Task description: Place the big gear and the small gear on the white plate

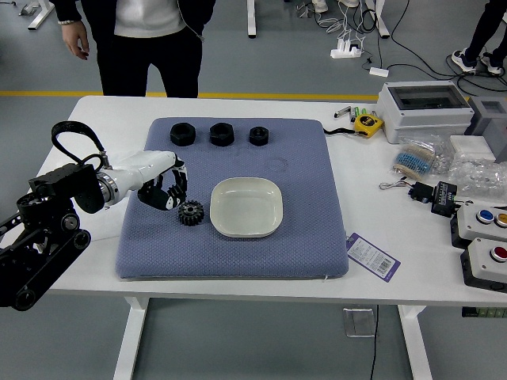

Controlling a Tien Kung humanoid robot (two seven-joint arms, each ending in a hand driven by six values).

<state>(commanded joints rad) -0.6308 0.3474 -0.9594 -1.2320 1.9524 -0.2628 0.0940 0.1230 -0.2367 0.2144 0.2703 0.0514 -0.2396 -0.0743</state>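
**Left Hand Beside Black Gear, Left of White Plate**

Seen from the room, the white table carries a blue-grey mat. The white plate sits on the mat, right of centre. The black gear lies on the mat between the plate and the mat's left edge, apart from the plate.

The black left arm extends over the table's left edge. Its left hand is over the mat, at the gear's upper left; contact with the gear cannot be confirmed. How far the hand is open, and whether it has hold of anything, I cannot tell.

Along the mat's far edge, three black round parts form a row. A yellow tape measure lies near the table's far edge. A purple-and-white card lies by the mat's near right corner. Push-button boxes occupy the table's right edge.

A person stands at the far edge, one hand hanging down.
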